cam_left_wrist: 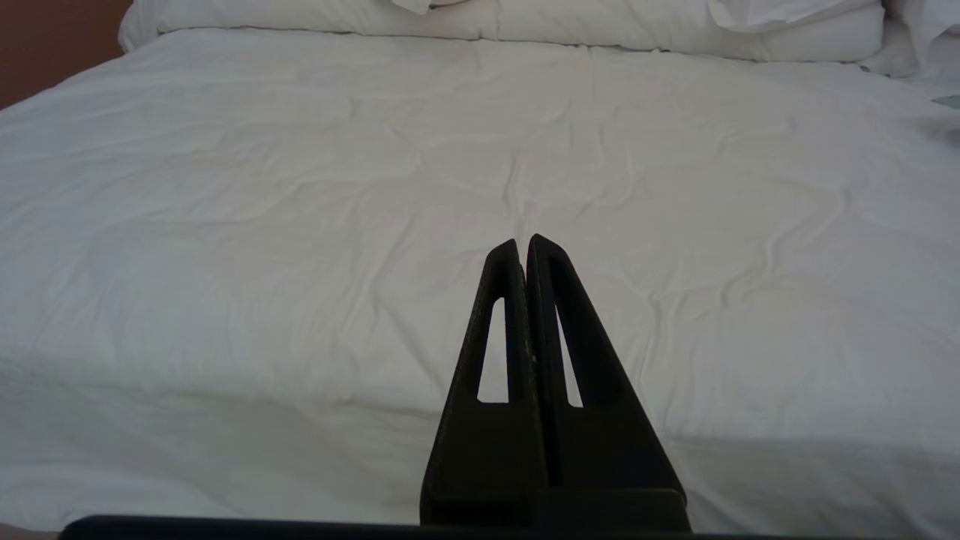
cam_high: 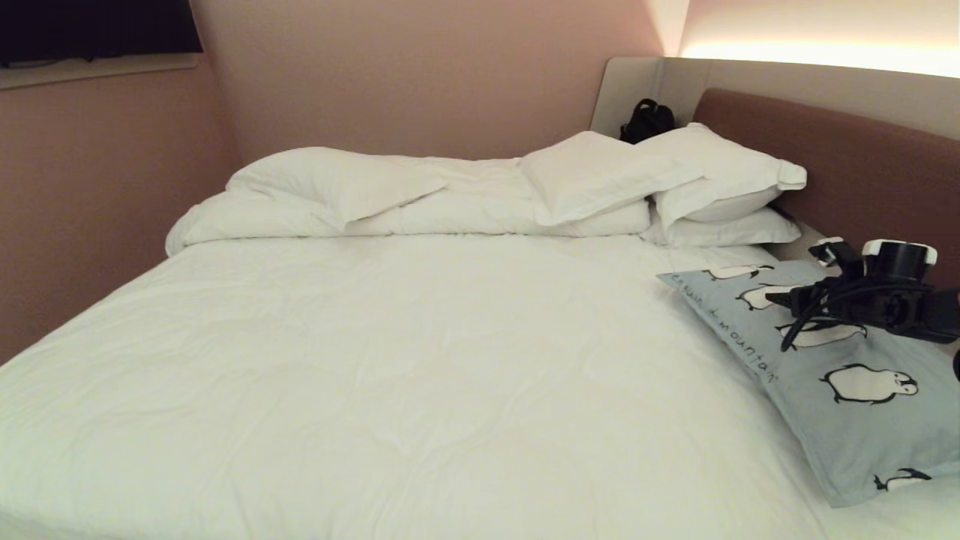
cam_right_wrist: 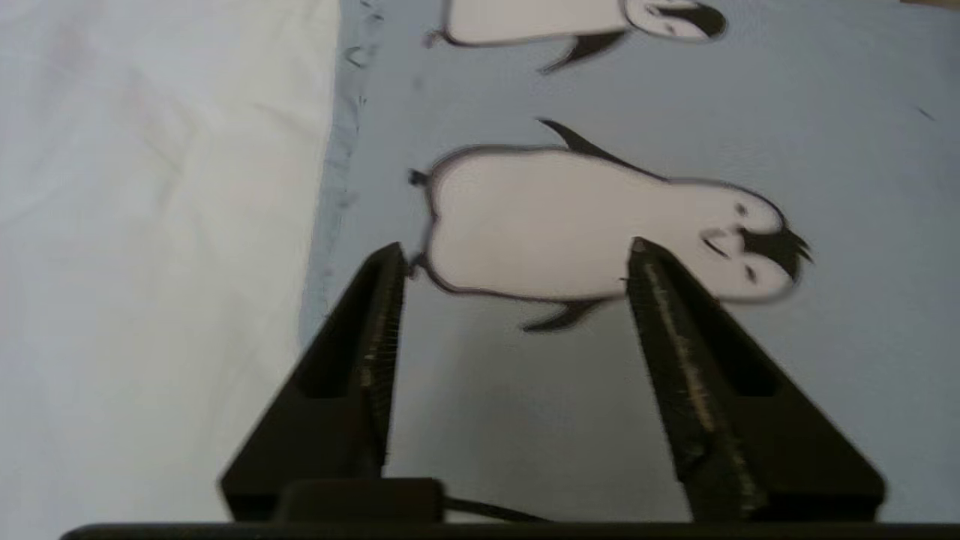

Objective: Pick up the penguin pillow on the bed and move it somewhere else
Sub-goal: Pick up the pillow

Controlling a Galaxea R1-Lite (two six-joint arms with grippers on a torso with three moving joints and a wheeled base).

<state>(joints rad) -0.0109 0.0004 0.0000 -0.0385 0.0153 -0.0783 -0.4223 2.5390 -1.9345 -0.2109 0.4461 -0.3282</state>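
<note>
While the penguin pillow is lying at the bed's right edge, the right gripper is hovering spread above it, seemingly untouching; lifting remains.

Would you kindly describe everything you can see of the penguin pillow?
The penguin pillow is a soft, rectangular, light blue fabric cushion printed with black-and-white penguins and dark cursive lettering along one edge. It lies flat, angled, on the bed at the robot's right, near the white pillows. The right hand is above it, fingers spread, gripping nothing.
</note>
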